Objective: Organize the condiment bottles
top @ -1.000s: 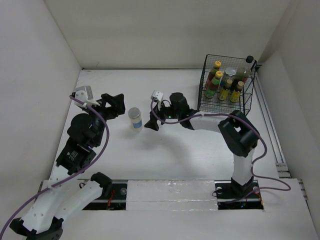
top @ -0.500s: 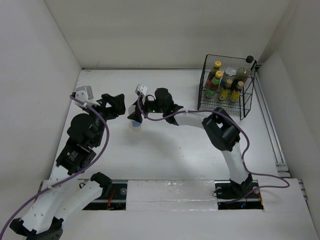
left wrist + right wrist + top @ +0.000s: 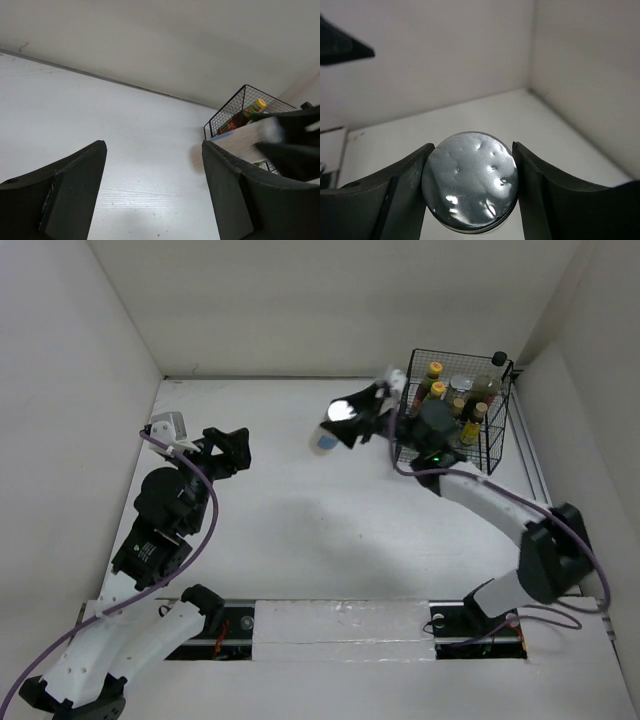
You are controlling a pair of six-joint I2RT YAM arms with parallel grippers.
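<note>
1. The right gripper [image 3: 472,150] was clamped on a silver-lidded jar [image 3: 470,182], one finger against each side of its lid.
2. The jar hung tilted above the table [image 3: 300,540], just left of the wire basket [image 3: 492,455] that held the other bottles [image 3: 432,400].
3. The left gripper [image 3: 152,195] stood wide apart, holding nothing.

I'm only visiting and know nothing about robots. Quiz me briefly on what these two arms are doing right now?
1. True or false: the left gripper is holding a bottle.
2. What does the right gripper grip? A) a yellow-capped bottle B) a silver-lidded jar C) nothing
3. Fill in: the other bottles stand inside a black wire (blank).
Key: 1 false, its fingers are apart and empty; 2 B; 3 basket.
</note>
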